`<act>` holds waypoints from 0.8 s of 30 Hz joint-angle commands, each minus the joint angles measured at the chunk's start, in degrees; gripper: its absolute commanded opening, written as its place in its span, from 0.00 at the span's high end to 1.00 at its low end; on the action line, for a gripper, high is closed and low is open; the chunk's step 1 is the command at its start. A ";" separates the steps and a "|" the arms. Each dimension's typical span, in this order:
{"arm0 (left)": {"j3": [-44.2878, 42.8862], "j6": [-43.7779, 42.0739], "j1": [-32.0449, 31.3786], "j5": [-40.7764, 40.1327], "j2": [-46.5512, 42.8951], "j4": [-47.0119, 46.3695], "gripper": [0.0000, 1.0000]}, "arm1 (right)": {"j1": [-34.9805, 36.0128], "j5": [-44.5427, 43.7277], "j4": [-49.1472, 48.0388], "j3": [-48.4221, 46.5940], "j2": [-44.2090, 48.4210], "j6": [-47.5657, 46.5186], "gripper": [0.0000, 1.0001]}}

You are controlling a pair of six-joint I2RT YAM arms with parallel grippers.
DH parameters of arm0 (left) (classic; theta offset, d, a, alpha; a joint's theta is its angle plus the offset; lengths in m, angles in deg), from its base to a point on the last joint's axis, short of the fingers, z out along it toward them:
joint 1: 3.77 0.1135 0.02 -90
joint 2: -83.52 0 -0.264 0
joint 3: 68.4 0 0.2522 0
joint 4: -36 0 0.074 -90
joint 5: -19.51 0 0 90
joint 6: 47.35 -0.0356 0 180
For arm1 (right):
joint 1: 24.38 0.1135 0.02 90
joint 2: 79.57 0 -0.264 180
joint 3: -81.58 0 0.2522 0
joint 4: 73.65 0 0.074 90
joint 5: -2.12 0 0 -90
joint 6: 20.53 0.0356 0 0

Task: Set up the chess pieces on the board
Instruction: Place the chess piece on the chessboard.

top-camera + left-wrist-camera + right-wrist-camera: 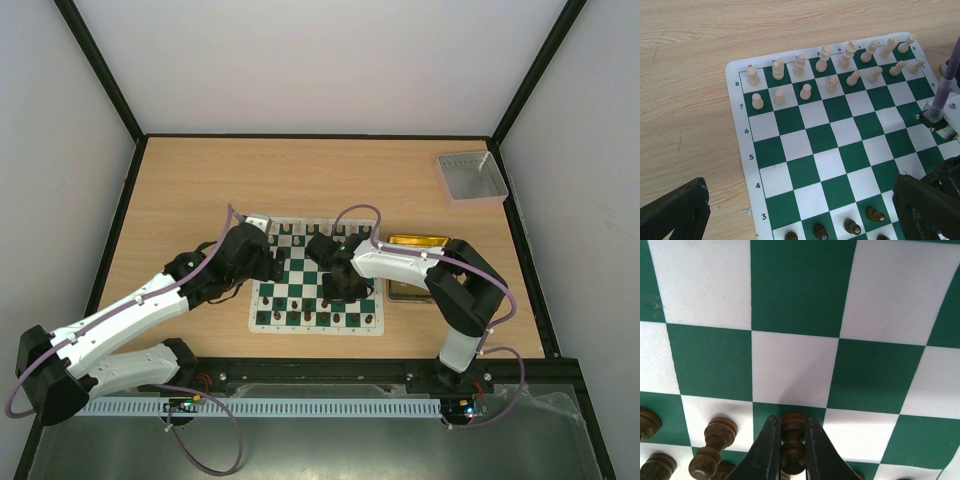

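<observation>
The green and white board [300, 283] lies mid-table. In the left wrist view the board [840, 145] carries two rows of cream pieces [831, 84] at its far side and dark brown pieces [854, 227] along its near edge. My left gripper [800, 220] hangs open and empty over the board's left side, fingers [675, 210] wide apart. My right gripper [792, 421] is shut on a dark brown pawn [793, 455], its base over a green square of the board [800, 285], among other dark pieces [712, 445]. In the top view the right gripper [340, 287] is over the board's near rows.
A grey rectangular tray [472, 177] stands at the back right. A shiny gold metal tray [415, 243] lies right of the board, partly under my right arm. The right arm's wrist and purple cable [942, 105] show at the right of the left wrist view.
</observation>
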 commanded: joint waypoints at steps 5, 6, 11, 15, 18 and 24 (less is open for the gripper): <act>0.38 -0.46 0.27 -0.44 -0.73 -0.03 0.01 | 0.69 0.31 0.84 0.79 -0.68 0.23 0.88; 0.35 -0.51 0.27 -0.41 -0.77 -0.03 0.01 | 0.70 0.31 0.90 0.71 -0.76 0.20 0.87; 0.41 -0.52 0.34 -0.40 -0.73 -0.02 0.01 | 0.83 0.31 1.12 0.37 -0.89 0.01 0.85; 0.40 -0.49 0.32 -0.49 -0.69 -0.09 0.01 | 0.86 0.42 1.14 0.21 -0.75 -0.29 0.90; 0.40 -0.47 0.27 -0.58 -0.69 -0.02 0.01 | 0.95 0.40 1.25 0.27 -0.58 -0.48 0.90; 0.34 -0.51 0.27 -0.58 -0.63 -0.03 0.01 | 0.92 0.31 1.44 0.87 0.18 -0.39 0.92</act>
